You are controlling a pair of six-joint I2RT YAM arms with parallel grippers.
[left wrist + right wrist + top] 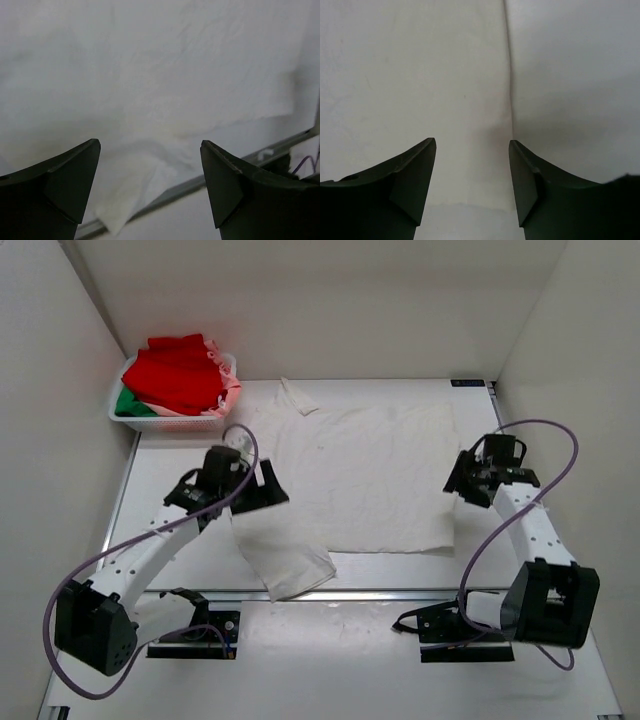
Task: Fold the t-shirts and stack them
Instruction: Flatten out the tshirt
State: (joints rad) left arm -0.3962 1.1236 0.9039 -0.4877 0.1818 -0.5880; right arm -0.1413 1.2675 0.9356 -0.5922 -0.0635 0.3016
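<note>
We see one white counter (400, 660), walled in white on three sides. One off-white t-shirt (370, 475) lies spread at its middle. Of two tools, the left tool (252, 487) and the right tool (462, 480) both gape empty at the shirt's edges. One mesh basket (170, 425), far left, holds a red t-shirt (180, 370), a pink t-shirt (232, 392) and a green t-shirt (128, 402).

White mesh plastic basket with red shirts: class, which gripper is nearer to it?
Left. The left gripper sits over the wrinkled off-white t-shirt's left edge, a short way from the white mesh plastic basket; the right gripper is at the shirt's right edge.
</note>
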